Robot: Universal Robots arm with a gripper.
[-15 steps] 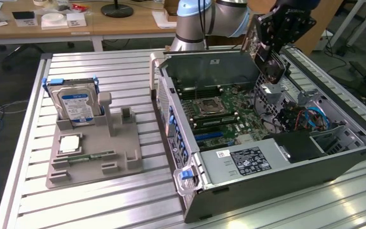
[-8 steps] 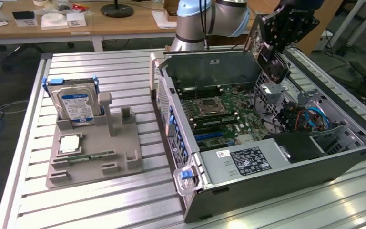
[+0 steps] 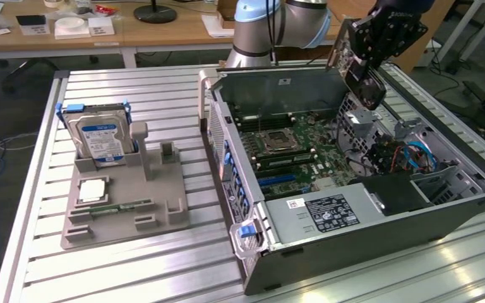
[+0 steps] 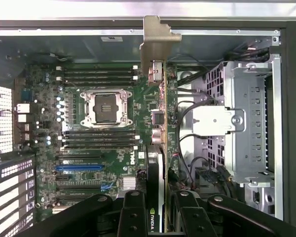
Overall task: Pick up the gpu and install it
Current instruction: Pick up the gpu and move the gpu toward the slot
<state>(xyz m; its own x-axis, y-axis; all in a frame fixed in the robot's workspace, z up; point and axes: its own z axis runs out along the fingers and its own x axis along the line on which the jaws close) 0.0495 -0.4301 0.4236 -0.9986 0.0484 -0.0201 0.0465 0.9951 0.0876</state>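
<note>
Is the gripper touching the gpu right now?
Touching. In the wrist view the gripper has its fingers clamped on both sides of the gpu.

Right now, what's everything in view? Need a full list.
gpu: one, dark with metal bracket, held above the open case.
case: one, grey-black, open, on the table at the exterior view's right.
motherboard: one, green, inside the case.
power supply: one, silver, labelled, inside the case.
hard drive: one, silver with blue label, upright in the fixture.
memory stick: one, green, lying in the fixture.
fixture: one, grey, on the table at the exterior view's left.
table: one, silver, slotted.
arm: one, grey and light blue, behind the case.
hand: one, black, shut on the gpu.
</note>
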